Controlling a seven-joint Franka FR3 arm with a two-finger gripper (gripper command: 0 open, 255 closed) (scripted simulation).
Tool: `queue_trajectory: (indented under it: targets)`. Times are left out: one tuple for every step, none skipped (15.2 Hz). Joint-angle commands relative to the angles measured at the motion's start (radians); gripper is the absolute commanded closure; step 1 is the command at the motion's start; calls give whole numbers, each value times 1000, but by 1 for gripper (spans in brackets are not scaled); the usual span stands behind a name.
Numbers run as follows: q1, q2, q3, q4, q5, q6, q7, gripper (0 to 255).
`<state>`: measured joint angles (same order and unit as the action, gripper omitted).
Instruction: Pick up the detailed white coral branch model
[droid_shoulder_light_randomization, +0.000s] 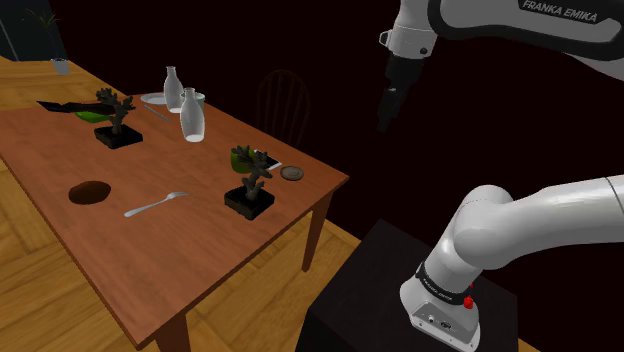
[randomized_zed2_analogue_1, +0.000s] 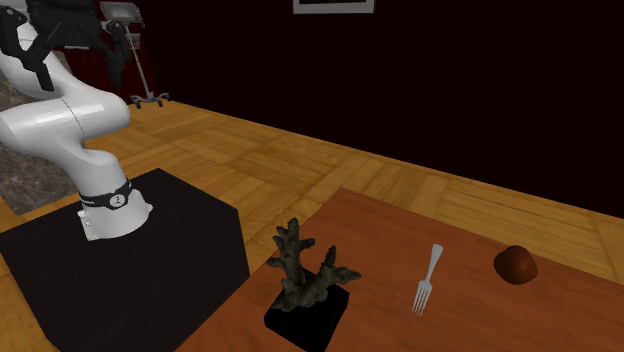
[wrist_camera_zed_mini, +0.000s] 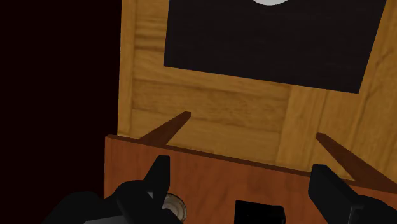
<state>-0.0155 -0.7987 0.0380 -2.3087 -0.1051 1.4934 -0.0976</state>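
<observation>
Table (droid_shoulder_light_randomization: 200, 255) reads as smooth reddish wood. Fork (droid_shoulder_light_randomization: 155, 206) gleams like polished metal. Bottles (droid_shoulder_light_randomization: 192, 118) at upper left look glassy. Coral branch (randomized_zed2_analogue_1: 300, 270) is rough and matt.

We see the coral (randomized_zed2_analogue_1: 300, 265) with its black base (randomized_zed2_analogue_1: 306, 318) cut by the second exterior view's lower edge, a small dish (wrist_camera_zed_mini: 174, 205) half behind a finger (wrist_camera_zed_mini: 154, 181)

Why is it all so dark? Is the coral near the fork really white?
Shoulder view: the light is dim, so the coral looks dark, not white, and the black gripper is hard to pick out against the darkness behind it. Second exterior view: the floor is brighter, yet the coral looks dark grey-brown. Wrist view: the floor is evenly lit, without glare.
</observation>
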Motion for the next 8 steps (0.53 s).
queue_trajectory:
  targets:
    - [0,0,0,0,0,0,0,0]
    - [1,31,4,3,3,28,7,0]
    - [1,64,7,8,7,54,14,0]
    - [2,96,10,14,9,81,21,0]
    - [2,130,14,21,12,106,28,0]
    - [2,164,18,30,14,131,34,0]
    - [3,198,21,40,16,155,41,0]
    - [3,233,25,51,18,178,47,0]
